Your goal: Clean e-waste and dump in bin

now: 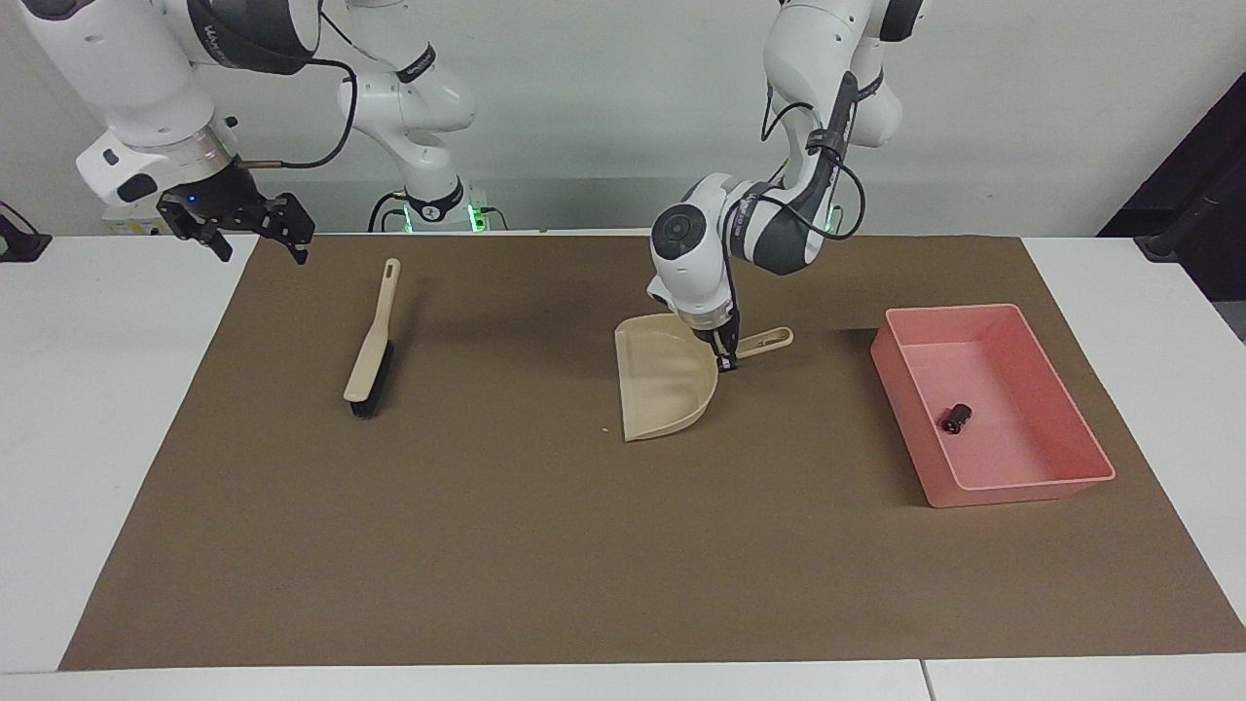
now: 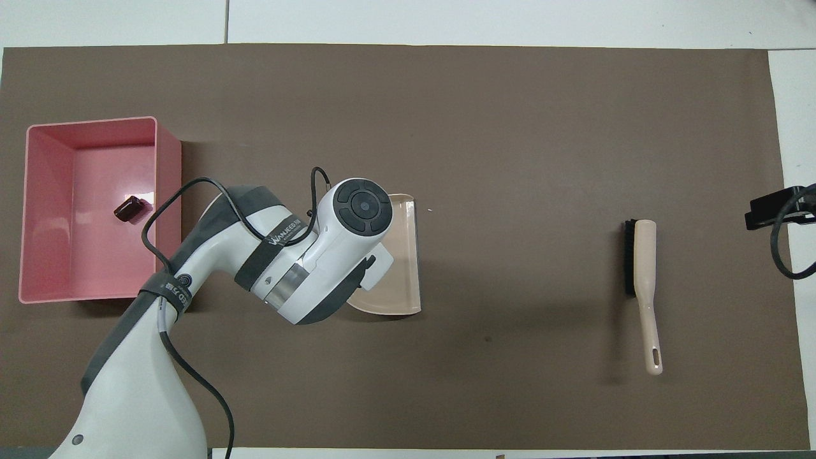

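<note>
The left gripper (image 1: 725,362) sits just right of centre in the facing view, fingers pinched tight on the dustpan (image 1: 665,387) handle where it meets the pan; in the overhead view the arm's wrist covers that spot, so only the pan's wide mouth (image 2: 398,255) shows, centre-left of frame. Pan is held just above the brown mat (image 1: 545,545), mouth toward the lower left of the facing view, handle w/ its slot pointing right. Further right in that view sits the pink bin (image 1: 1032,492), apart from the pan; inside it, on the floor near the middle, lies the dark cylinder (image 1: 955,418), also seen in the overhead view at far left (image 2: 128,208). White block w/ orange patch: can't make it out in either view. Brush (image 1: 371,341) lies on the mat, left of centre in the facing view, bristles down-frame, handle up-frame. The right gripper (image 1: 255,232) waits at upper left of that view, over the mat's edge, fingers spread wide, holding nothing; overhead view catches only a bit of it at the right edge (image 2: 774,207).
</note>
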